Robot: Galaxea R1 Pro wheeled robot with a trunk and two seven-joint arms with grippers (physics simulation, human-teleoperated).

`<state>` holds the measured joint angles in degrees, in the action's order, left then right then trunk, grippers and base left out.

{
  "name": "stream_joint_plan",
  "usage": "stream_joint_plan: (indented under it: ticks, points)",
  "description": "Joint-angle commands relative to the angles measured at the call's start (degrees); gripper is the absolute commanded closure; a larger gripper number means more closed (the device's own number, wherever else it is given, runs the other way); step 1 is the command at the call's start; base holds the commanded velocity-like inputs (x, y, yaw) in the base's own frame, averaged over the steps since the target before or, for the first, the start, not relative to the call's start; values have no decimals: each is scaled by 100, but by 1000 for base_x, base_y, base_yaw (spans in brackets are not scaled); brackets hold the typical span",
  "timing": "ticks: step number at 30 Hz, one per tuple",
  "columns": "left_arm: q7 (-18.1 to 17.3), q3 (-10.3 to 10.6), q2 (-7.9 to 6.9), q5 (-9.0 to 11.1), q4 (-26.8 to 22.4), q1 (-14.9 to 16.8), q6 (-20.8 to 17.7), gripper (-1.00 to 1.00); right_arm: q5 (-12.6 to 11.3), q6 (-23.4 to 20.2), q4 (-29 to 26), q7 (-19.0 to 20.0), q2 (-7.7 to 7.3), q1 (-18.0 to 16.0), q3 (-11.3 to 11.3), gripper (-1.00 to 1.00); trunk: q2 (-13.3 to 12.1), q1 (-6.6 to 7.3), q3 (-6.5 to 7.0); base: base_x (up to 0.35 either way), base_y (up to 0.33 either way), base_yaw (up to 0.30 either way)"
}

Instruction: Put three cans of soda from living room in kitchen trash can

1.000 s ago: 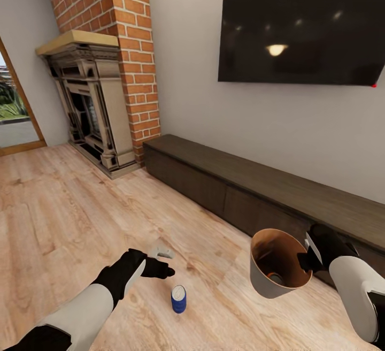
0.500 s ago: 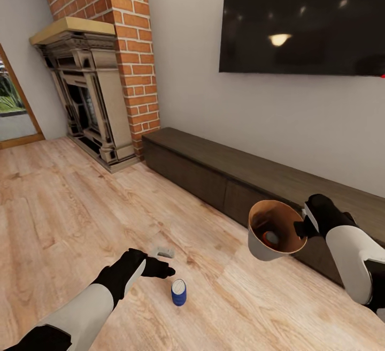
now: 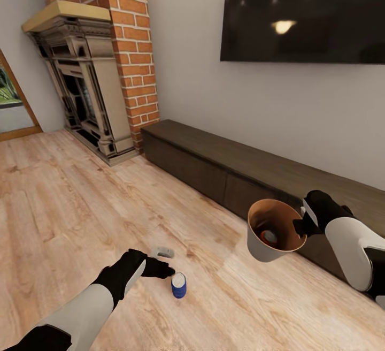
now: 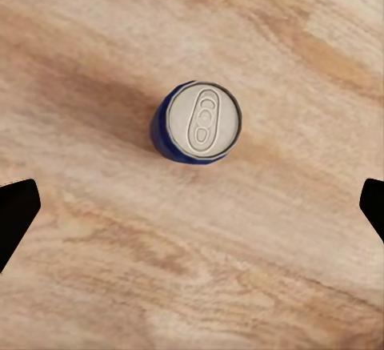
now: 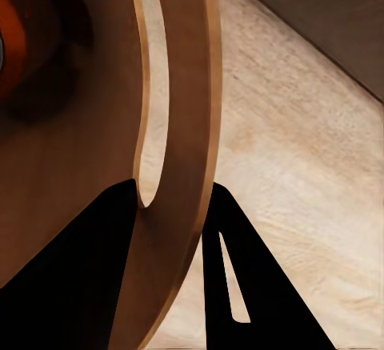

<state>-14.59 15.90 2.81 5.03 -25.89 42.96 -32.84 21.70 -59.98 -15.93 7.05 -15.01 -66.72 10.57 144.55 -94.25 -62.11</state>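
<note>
Blue soda can (image 3: 178, 285) stands upright on the wood floor (image 3: 80, 201), silver top up, at about 7 o'clock in the head view. The left gripper (image 3: 160, 261) sits just beside it, at the can's 10 o'clock. In the left wrist view the can (image 4: 197, 122) lies between the two dark fingertips (image 4: 16, 218), which stand wide apart at the frame edges; the gripper is fully open and holds nothing. The camera looks straight down on the can top, so the approach appears to be from above, which would suit a side pinch on the can body once the gripper descends.

The right gripper (image 3: 303, 226) holds the trash can (image 3: 272, 231) by its rim at about 4 o'clock in the head view. In the right wrist view one finger sits inside the coppery wall (image 5: 172, 126) and the other outside, closed on it. The trash can hangs clear of the floor, in front of the dark bench (image 3: 224, 166), mouth tilted toward the head camera. An orange can (image 3: 269, 235) lies inside. Carrying the trash can in the living room keeps it near the cans.

Judgement: the current step is the pick of the blue can. A topple on finger contact is the main risk.
</note>
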Motion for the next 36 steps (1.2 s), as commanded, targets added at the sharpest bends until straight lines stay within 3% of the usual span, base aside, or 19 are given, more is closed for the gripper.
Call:
stream_joint_plan:
  ticks: [1, 10, 22, 36]
  points:
    - [0, 0, 0, 1, 1, -1, 7, -100, -90, -2, 8, 16, 7, -11, 24, 100, 3, -1, -22, 0, 0, 0]
    - [0, 0, 0, 3, -6, 0, 21, -100, -87, -2, 26, -3, 35, -16, -50, 100, 15, -24, -221, 0, 0, 0]
    - [0, 8, 10, -4, 2, 1, 13, -100, -87, -2, 28, -10, 39, -16, -124, 100, 15, -24, -221, -4, -6, 0]
    - [8, 1, 9, 7, -4, -1, 183, -100, -87, -2, 28, -18, 47, -16, -130, 100, 15, -24, -221, 200, -2, 0]
